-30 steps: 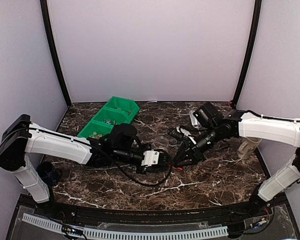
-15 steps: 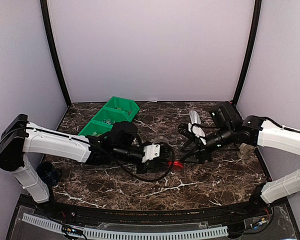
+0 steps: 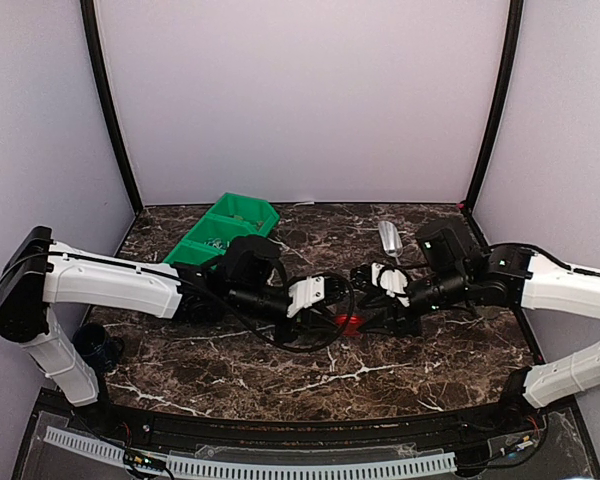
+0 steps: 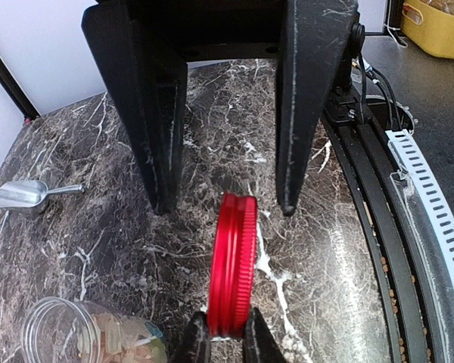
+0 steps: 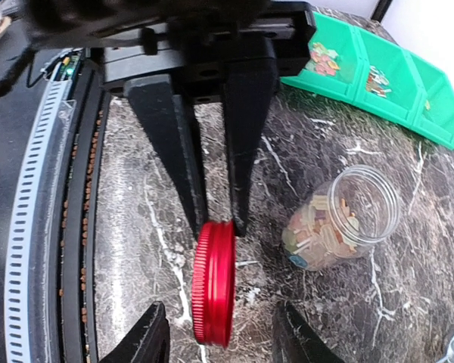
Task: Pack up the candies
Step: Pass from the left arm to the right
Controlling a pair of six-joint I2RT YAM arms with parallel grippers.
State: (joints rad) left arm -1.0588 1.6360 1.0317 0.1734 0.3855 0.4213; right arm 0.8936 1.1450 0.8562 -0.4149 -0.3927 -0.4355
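Observation:
A round red lid [image 4: 231, 265] stands on edge well above the marble. My left gripper [image 4: 227, 336] is shut on its rim. In the top view the lid [image 3: 348, 323] shows between the two grippers. My right gripper [image 5: 219, 321] faces the left one. It is open, and its fingers [image 5: 147, 340] stand wide on either side of the lid [image 5: 214, 280] without touching it. A clear glass jar [image 5: 348, 219] stands open beside them, partly filled with the candies [image 5: 321, 231]. More candies [image 5: 323, 57] lie in a green bin.
A row of green bins [image 3: 225, 235] sits at the back left. A metal scoop [image 3: 388, 237] lies behind the right arm, also visible in the left wrist view [image 4: 23, 195]. A dark blue object [image 3: 95, 345] is by the left arm's base.
My right gripper has opened and turned almost in place. The left gripper has stayed shut on the red lid and turned slightly.

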